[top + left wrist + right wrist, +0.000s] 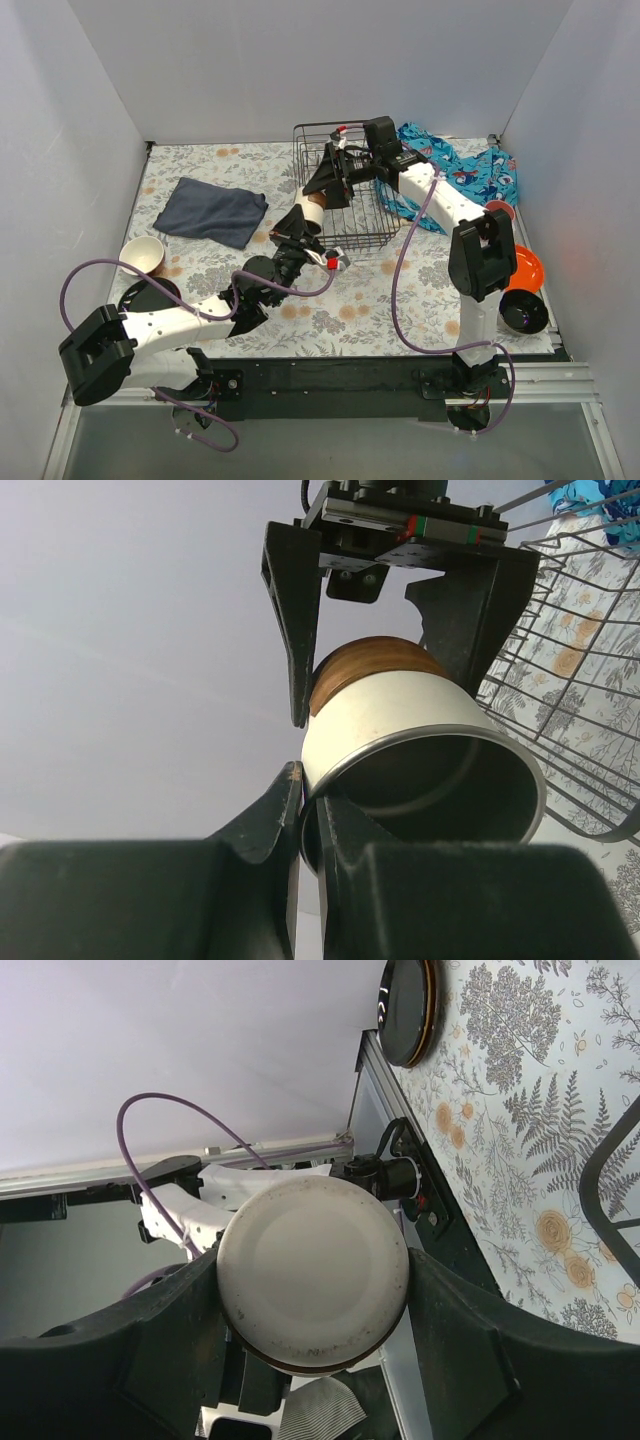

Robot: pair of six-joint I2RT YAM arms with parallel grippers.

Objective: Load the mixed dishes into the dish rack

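A metallic cup [312, 212], white with a steel rim and a brown band at its base, hangs in the air at the near left corner of the black wire dish rack [372, 236]. My left gripper [298, 228] is shut on the cup's rim [330, 780], one finger inside and one outside. My right gripper [326, 186] reaches from over the rack and is closed on the cup's base [312, 1270], with its fingers [295, 620] touching both sides. Both grippers hold the cup at once.
A tan bowl [142, 254] and a dark plate [150, 297] lie at the near left. An orange plate [527, 268], a dark bowl [523, 312] and a pink cup [499, 210] lie at the right. A navy cloth [212, 210] and a blue patterned cloth [470, 170] lie at the back.
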